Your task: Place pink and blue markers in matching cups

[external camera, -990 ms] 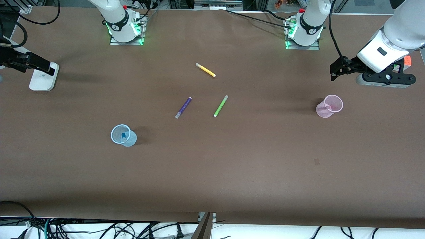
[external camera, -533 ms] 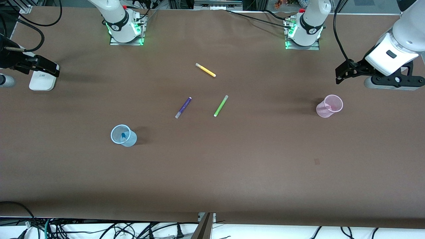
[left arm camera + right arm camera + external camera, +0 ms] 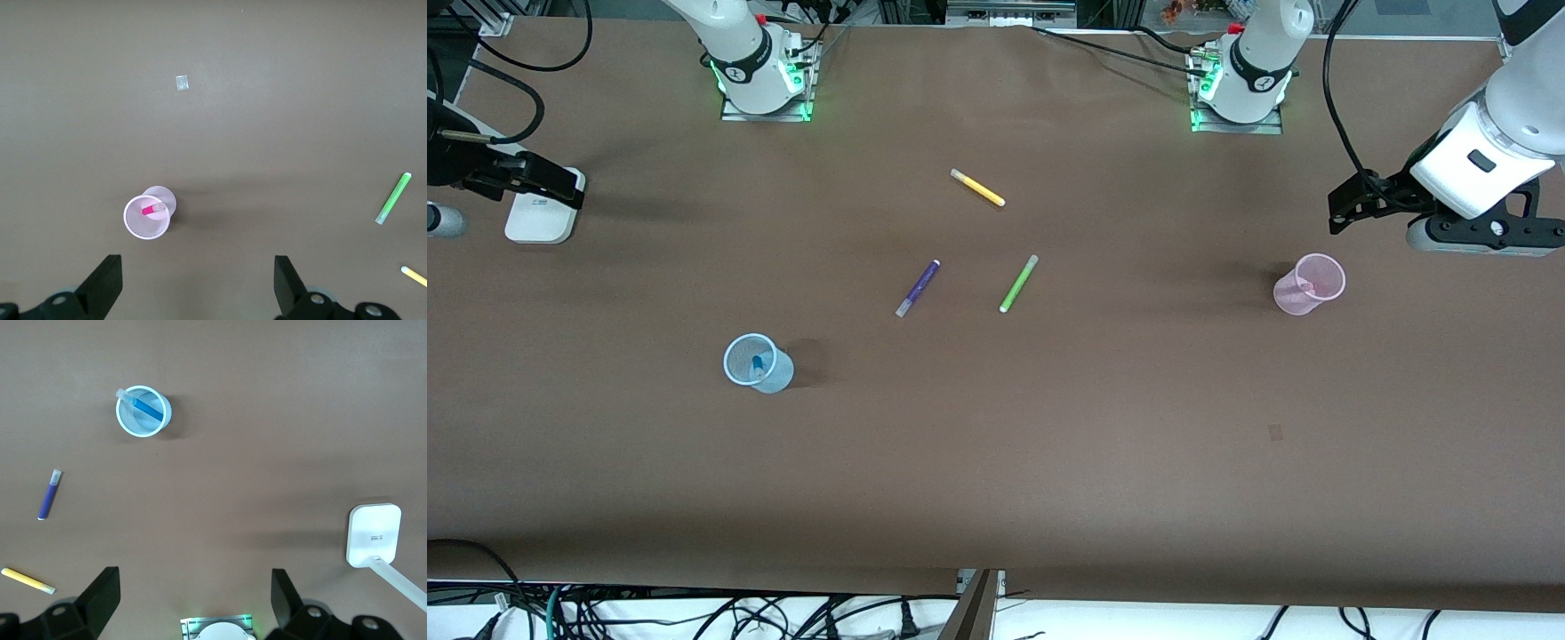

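Observation:
The light blue cup (image 3: 779, 377) stands toward the right arm's end of the table with the blue marker (image 3: 757, 363) inside it. The right wrist view shows the cup (image 3: 127, 423) and the marker (image 3: 147, 409) leaning in it. The light pink cup (image 3: 1287, 299) stands toward the left arm's end with the pink marker (image 3: 1307, 286) inside; the left wrist view shows that cup (image 3: 143, 230) and marker (image 3: 153, 209). My left gripper (image 3: 1336, 212) (image 3: 198, 293) is open and empty, up in the air beside the pink cup. My right gripper (image 3: 560, 185) (image 3: 195, 607) is open and empty at the table's end.
A purple marker (image 3: 918, 288), a lime-green marker (image 3: 1018, 284) and a yellow marker (image 3: 977, 188) lie on the brown table's middle. A white flat device (image 3: 538, 213) lies under my right gripper. A small pale patch (image 3: 1275, 433) is on the tabletop nearer the front camera than the pink cup.
My left gripper has shifted slightly beside the pink cup. My right gripper has shifted slightly. The cups and markers have not moved.

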`<state>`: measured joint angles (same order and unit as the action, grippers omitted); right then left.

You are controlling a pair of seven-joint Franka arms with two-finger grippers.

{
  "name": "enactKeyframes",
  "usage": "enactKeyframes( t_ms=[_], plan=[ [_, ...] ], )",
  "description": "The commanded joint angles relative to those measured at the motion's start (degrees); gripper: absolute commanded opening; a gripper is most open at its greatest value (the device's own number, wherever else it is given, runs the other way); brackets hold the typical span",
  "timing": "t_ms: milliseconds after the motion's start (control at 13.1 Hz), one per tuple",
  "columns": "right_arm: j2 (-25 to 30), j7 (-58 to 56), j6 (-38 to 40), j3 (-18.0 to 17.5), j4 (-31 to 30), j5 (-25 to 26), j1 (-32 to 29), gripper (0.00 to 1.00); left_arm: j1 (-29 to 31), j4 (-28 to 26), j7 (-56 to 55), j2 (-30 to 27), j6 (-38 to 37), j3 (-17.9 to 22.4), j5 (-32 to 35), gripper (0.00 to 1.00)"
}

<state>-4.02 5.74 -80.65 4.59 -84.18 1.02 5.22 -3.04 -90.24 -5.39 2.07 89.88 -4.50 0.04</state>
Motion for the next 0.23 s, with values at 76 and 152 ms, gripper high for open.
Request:
enactKeyframes(
  t_ms=[76,152],
  plan=[
    [-0.5,-0.9,0.1,-0.2,1.2,0.9,-0.3,1.00,0.3,2.1,0.1,0.9,-1.5,-0.1,-0.8,1.00],
    [-0.5,-0.9,0.1,-0.2,1.2,0.8,-0.3,1.00,0.3,2.0,0.1,0.9,-1.5,-0.1,-0.8,1.00]
  ],
)
